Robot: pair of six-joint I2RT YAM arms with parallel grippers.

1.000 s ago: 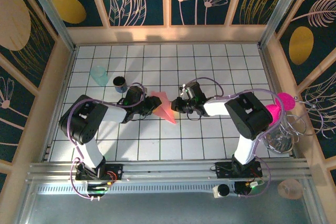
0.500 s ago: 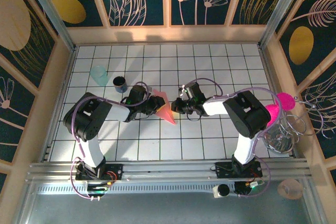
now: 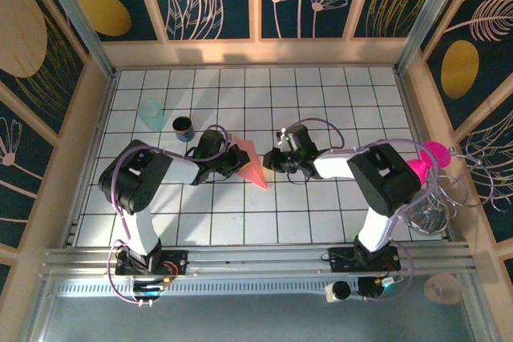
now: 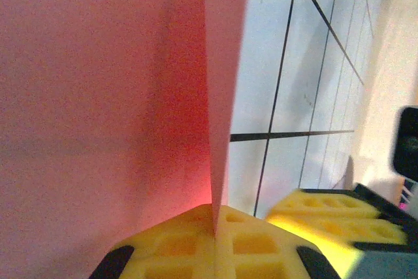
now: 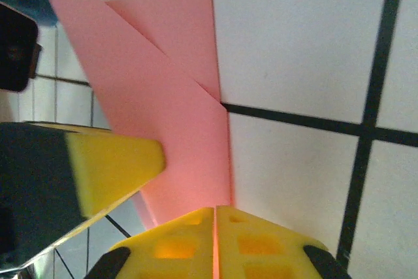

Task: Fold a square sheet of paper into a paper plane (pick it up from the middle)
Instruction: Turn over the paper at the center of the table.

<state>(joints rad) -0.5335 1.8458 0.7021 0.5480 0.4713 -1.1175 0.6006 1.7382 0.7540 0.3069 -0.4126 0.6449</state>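
The salmon-pink sheet of paper (image 3: pixel 251 162), folded into a slim pointed paper-plane shape, lies mid-table between both arms. My left gripper (image 3: pixel 238 161) is shut on its left side. In the left wrist view an upright flap of the paper (image 4: pixel 225 63) runs down into the closed seam of the left gripper (image 4: pixel 214 225). My right gripper (image 3: pixel 268 161) is shut on the right edge. In the right wrist view the folded layers (image 5: pixel 166 109) reach into the closed right gripper (image 5: pixel 215 221), with a left fingertip (image 5: pixel 114 166) close beside it.
A clear teal cup (image 3: pixel 151 114) and a dark cup (image 3: pixel 183 126) stand at the back left. A round magenta disc (image 3: pixel 437 152) and a wire rack (image 3: pixel 437 202) sit at the right wall. White tiled floor surrounds the paper.
The left gripper has closed onto the paper flap. The left arm shifted slightly; the right gripper and the paper stay nearly in place.
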